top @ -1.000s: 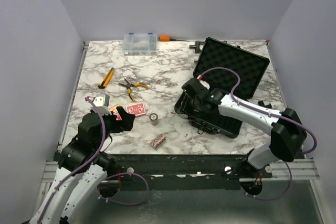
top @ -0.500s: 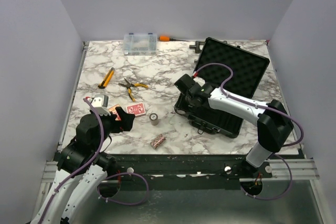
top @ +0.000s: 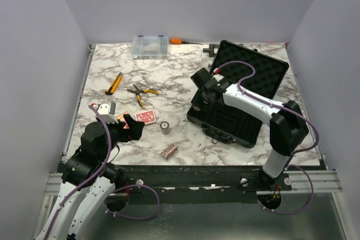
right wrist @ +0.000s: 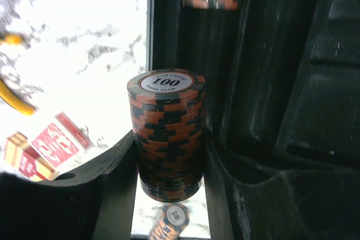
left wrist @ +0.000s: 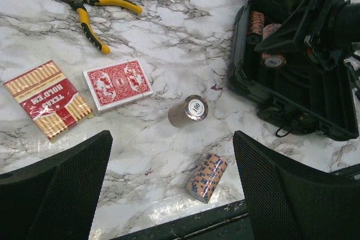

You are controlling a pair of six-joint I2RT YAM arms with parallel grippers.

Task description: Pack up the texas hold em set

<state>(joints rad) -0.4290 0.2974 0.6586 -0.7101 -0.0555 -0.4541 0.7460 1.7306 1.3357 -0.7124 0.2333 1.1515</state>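
Left arm and right arm of white tubular links and black joint housings, thin purple cable looping along each, grey camera block on left wrist, left gripper with broad black fingers faced in fine mesh texture

Marble table, seemingly lavender walls

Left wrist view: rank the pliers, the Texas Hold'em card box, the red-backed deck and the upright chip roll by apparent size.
Pliers, longest by far.
Texas Hold'em card box and red-backed deck: nearly alike, so not ranked against each other.
Upright chip roll, smallest.
All sit at similar range, so nearness hardly skews this.
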